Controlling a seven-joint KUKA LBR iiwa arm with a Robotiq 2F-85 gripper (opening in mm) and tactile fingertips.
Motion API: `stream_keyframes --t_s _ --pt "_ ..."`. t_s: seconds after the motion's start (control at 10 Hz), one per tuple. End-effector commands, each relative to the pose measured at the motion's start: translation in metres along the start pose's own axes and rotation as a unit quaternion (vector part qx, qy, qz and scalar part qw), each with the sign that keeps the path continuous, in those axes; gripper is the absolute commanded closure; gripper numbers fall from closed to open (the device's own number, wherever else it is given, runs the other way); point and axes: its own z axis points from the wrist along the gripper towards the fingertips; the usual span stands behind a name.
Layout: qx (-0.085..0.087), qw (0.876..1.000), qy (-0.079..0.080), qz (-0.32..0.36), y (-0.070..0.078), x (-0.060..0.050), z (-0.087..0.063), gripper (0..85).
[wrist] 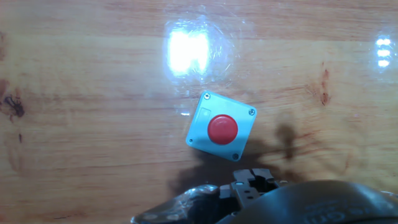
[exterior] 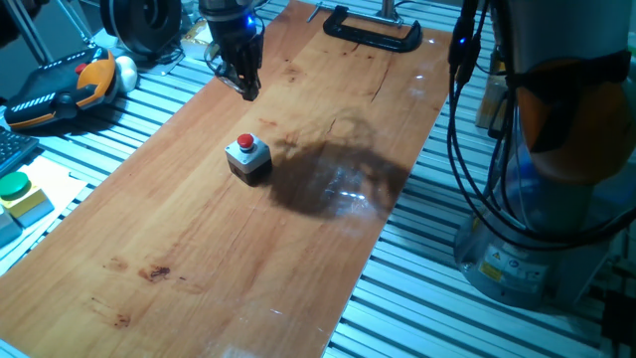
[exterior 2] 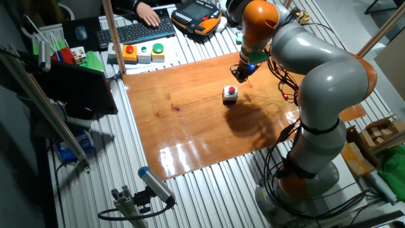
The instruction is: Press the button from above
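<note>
Here my pincer [exterior: 244, 88] hangs above the tabletop [exterior: 199, 249], clear of everything; its fingers are fully closed, with nothing between them. The button [exterior: 246, 145] sits lower than my pincer and off to one side, alone on the wood, its red cap facing up on a grey box turned at a slant. In the hand view the button [wrist: 222, 129] lies just ahead of my fingers rather than straight under them, so I judge that I have yet to line up over it.

The main risk, as I see it, is coming down off-centre. If I drop from here I would meet bare wood or clip the edge of the box, and since the box appears loose on a smooth, shiny board, a glancing touch could shove or tip it instead of pushing the cap in. Its slanted pose also leaves corners close to my path.
</note>
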Motion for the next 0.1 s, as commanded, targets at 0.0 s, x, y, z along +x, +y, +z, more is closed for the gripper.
stream_keyframes --t_s 0.0 --pt "0.000 1.000 0.000 0.000 0.0001 0.0002 -0.0002 84.3"
